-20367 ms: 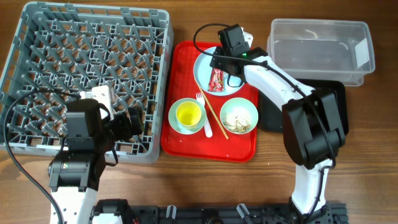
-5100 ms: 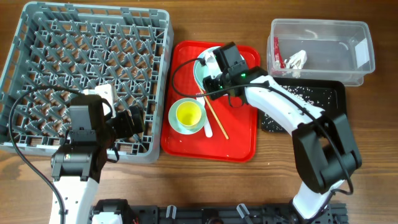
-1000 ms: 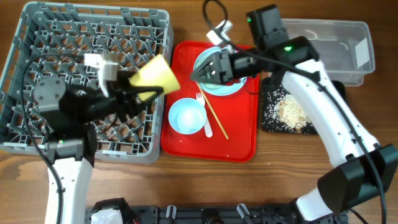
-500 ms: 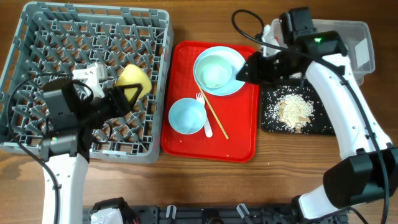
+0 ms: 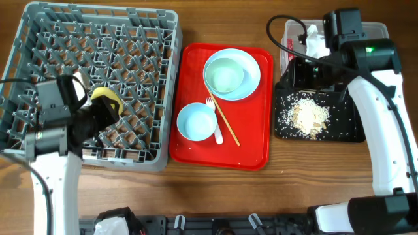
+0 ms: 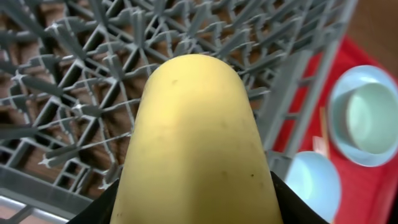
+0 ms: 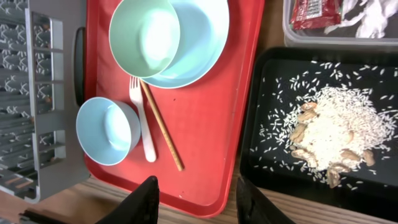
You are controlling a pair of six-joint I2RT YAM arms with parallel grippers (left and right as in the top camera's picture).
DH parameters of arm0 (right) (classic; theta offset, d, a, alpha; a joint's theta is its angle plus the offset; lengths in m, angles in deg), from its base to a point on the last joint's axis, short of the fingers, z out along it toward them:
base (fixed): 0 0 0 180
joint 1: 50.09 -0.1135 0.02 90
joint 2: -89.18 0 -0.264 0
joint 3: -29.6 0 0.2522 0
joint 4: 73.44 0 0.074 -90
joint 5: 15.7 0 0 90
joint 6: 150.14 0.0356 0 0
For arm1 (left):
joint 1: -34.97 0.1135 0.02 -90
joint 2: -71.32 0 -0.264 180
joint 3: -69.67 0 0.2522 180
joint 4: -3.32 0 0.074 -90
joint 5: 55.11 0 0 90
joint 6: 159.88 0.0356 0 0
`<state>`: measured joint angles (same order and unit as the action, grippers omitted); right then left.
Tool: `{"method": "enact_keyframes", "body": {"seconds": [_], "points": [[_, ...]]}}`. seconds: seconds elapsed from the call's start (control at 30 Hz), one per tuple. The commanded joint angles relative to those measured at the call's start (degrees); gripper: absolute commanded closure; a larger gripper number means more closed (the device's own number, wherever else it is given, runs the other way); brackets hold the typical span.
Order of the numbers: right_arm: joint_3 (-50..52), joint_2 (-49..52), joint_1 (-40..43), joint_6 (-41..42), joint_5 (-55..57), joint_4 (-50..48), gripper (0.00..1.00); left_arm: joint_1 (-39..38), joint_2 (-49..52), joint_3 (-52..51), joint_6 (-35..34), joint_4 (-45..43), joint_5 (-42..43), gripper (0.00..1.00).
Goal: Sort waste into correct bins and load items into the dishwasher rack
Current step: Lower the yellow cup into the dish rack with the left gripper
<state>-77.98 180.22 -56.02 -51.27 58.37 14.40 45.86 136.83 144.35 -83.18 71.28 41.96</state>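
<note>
We see the left hand [image 5: 88, 121] clamped on the yellow cup [image 6: 196, 143], low over the front of the grey rack [image 5: 130, 39]. On the red tray [image 5: 251, 140], one mint bowl [image 5: 225, 73] sits in the plate [image 5: 253, 77]. A second bowl [image 5: 196, 122] lies beside the fork [image 5: 213, 117] and chopsticks [image 5: 227, 124]. Rice [image 5: 307, 117] covers the black tray [image 5: 346, 127]. The wrapper [image 7: 317, 12] and tissue [image 7: 373, 15] lie in the clear tub [image 5: 379, 29]. The right hand [image 7: 199, 202] hangs with its fingers parted, holding nothing.

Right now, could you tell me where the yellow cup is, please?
In the overhead view, the yellow cup is at left, gripped by the left pincer over the near half of the grey rack.
</note>
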Motion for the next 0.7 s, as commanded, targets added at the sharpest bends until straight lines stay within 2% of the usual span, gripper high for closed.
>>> {"method": "enact_keyframes", "body": {"seconds": [0.0, 0.27, 0.3, 0.4, 0.43, 0.47, 0.5, 0.53, 0.67], "points": [[-0.96, -0.52, 0.17, -1.03, 1.97, 0.07, 0.59, 0.31, 5.33, 0.66, 0.92, -1.25, -5.84, 0.96], [-0.94, -0.50, 0.17, -1.22, 1.97, 0.11, 0.59, 0.31, 15.93, 0.66, 0.92, -7.65, -6.27, 0.96], [-0.94, -0.50, 0.17, -1.22, 1.97, 0.11, 0.59, 0.31, 17.05, 0.66, 0.92, -8.22, -6.29, 0.94], [-0.94, -0.50, 0.17, -1.20, 1.97, 0.15, 0.59, 0.31, 20.57, 0.66, 0.92, -9.79, -6.29, 0.75], [-0.94, -0.50, 0.17, -1.18, 1.97, 0.17, 0.59, 0.31, 21.31, 0.66, 0.92, -9.94, -6.29, 0.62], [-0.94, -0.50, 0.17, -1.20, 1.97, 0.20, 0.59, 0.31, 21.86, 0.66, 0.92, -9.99, -6.29, 0.26], [-0.94, -0.50, 0.17, -1.20, 1.97, 0.28, 0.59, 0.33, 22.18, 0.66, 0.92, -10.08, -6.32, 0.06], [-0.94, -0.50, 0.17, -1.20, 1.97, 0.37, 0.59, 0.33, 22.29, 0.66, 0.92, -10.32, -6.29, 0.00], [-0.94, -0.50, 0.17, -1.29, 1.99, 0.42, 0.58, 0.31, 20.98, 2.80, 0.92, -9.84, -5.84, 0.00]]}}
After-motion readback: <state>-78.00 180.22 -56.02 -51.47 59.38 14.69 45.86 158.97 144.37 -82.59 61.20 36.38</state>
